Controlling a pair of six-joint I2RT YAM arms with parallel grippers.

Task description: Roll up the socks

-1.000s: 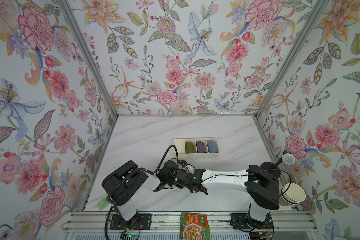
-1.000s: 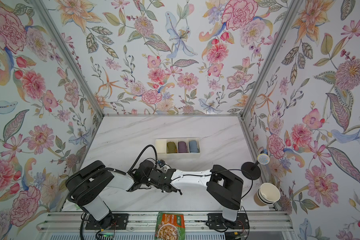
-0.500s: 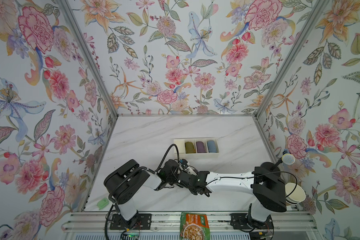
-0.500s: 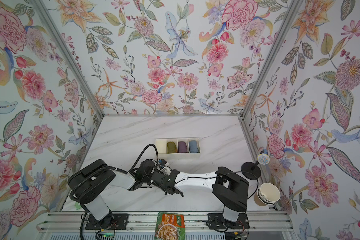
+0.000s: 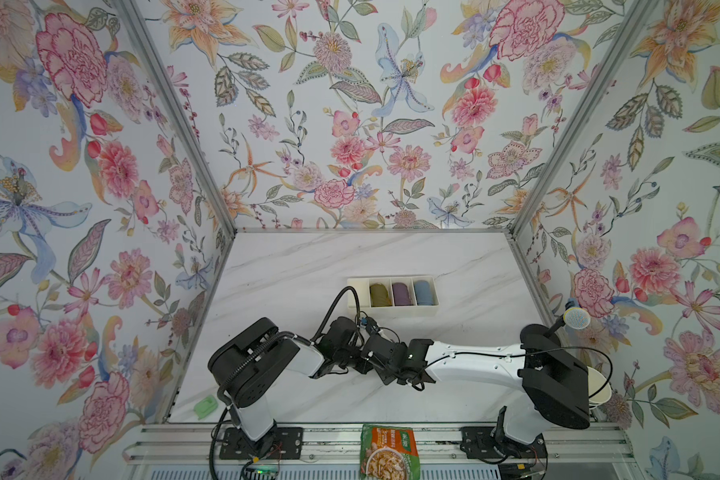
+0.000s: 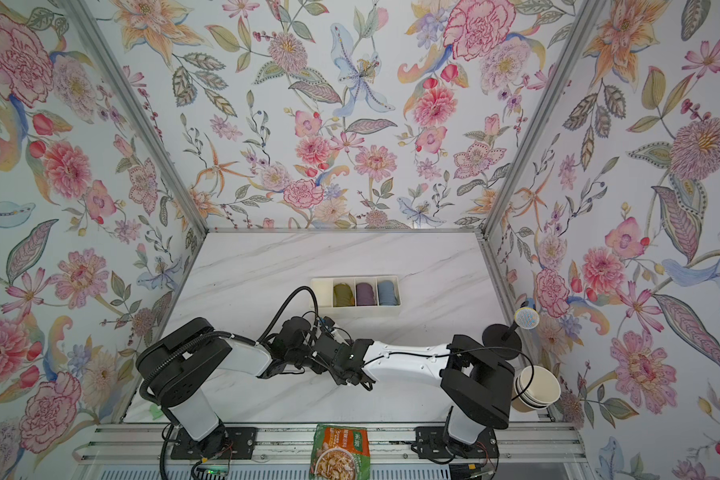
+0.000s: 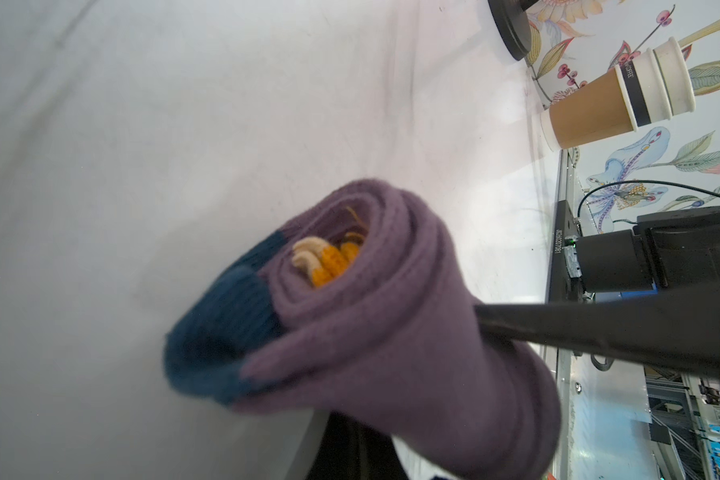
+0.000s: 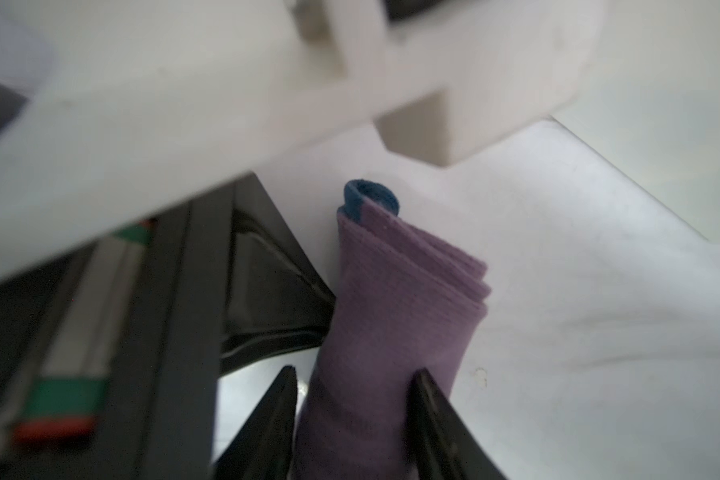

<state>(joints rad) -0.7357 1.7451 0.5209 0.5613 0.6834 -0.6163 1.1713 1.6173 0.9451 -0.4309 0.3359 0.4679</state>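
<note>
The socks are a purple roll with a navy toe flap outside and the mustard-yellow cuff at the core. In the left wrist view the roll covers my left gripper's jaws, which are shut inside it. In the right wrist view the socks stand between the fingers of my right gripper, which is half open around the roll's side. One right finger dents the roll. In both top views the left gripper and right gripper meet over the table's front middle and hide the socks.
A white divided tray behind the grippers holds olive, purple and light blue bundles. Stacked paper cups and a microphone stand are at the right edge, a green item front left, and a snack packet on the rail.
The right arm has swung its elbow outward to the right, and its gripper has turned slightly. The left arm has barely moved.
</note>
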